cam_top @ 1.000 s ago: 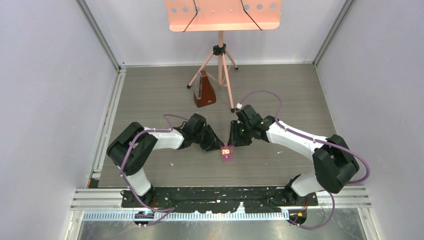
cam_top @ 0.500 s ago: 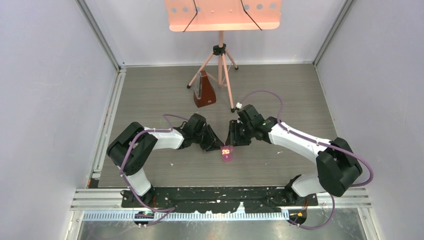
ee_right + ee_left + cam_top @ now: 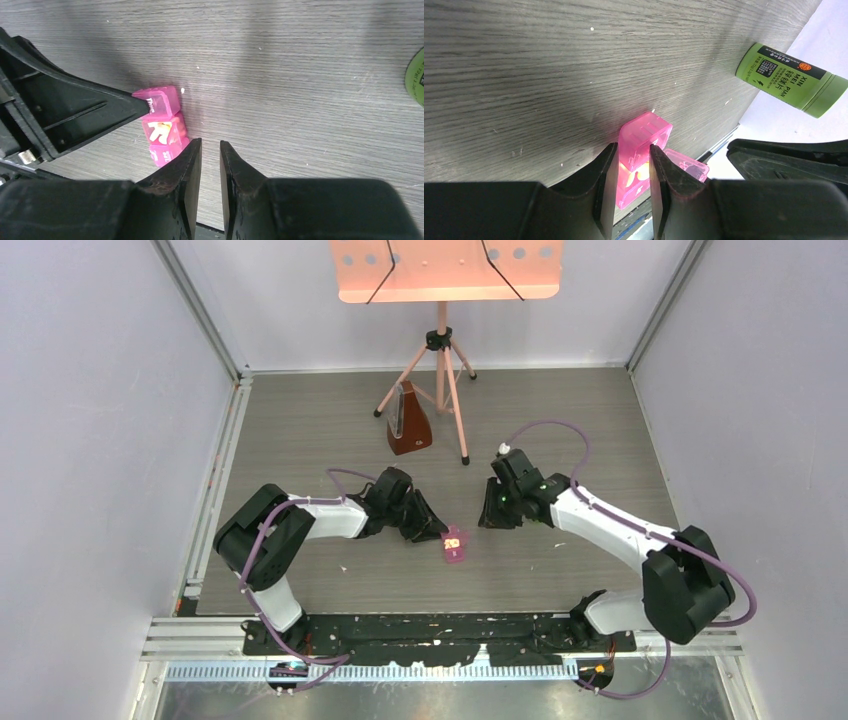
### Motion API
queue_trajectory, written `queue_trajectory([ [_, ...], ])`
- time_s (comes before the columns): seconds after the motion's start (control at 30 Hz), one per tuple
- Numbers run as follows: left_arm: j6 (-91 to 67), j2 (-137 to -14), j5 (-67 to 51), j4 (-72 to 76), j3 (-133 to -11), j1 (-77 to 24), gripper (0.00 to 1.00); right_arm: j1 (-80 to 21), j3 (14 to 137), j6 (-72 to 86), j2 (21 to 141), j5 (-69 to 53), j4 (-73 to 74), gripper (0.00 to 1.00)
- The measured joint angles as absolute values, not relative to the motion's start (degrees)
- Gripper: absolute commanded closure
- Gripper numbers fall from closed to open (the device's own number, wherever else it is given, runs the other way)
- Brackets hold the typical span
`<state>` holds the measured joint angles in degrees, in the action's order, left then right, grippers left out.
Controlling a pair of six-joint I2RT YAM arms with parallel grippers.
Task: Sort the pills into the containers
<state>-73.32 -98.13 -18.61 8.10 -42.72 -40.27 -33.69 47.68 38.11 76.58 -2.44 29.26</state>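
Note:
The pink pill box (image 3: 453, 543) lies on the grey table between the two arms. My left gripper (image 3: 633, 148) is shut on the box (image 3: 644, 137), one finger on each long side. Orange-yellow pills (image 3: 159, 131) lie in the open middle compartment of the box (image 3: 162, 127), and they also show between the left fingers as pills (image 3: 640, 174). My right gripper (image 3: 210, 142) hovers just right of the box with its jaws drawn to a narrow slit and nothing between them. In the top view the right gripper (image 3: 489, 522) stands apart from the box.
A green cylindrical bottle (image 3: 791, 80) stands upright beyond the box; its edge shows as the bottle (image 3: 416, 75) at far right. A brown metronome (image 3: 408, 420) and a tripod stand (image 3: 441, 390) stand at the back. White specks dot the table.
My right gripper has pulled away to the right of the pill box and its jaws have closed. The left gripper and the box have stayed put.

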Motion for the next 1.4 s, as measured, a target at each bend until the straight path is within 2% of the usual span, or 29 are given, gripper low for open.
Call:
queue_trajectory([
  [0.2,-73.3,-98.1,-18.6,8.1,-42.7,-40.3,0.72,-33.9,47.7,36.5,79.9,-4.0,29.4,0.63],
  [0.5,-73.4,-98.1,-18.6,8.1,-42.7,-40.3,0.73,-34.3,47.7,34.2,82.0,-10.1,27.6,0.59],
  [0.87,-73.5,-98.1,-18.7,8.1,-42.7,-40.3,0.73,-36.1,47.7,33.1,83.8,-13.8,25.2,0.57],
  [1.4,-73.5,-98.2,-18.9,8.1,-42.7,-40.3,0.73,-39.0,48.3,33.1,87.9,-12.8,24.3,0.54],
])
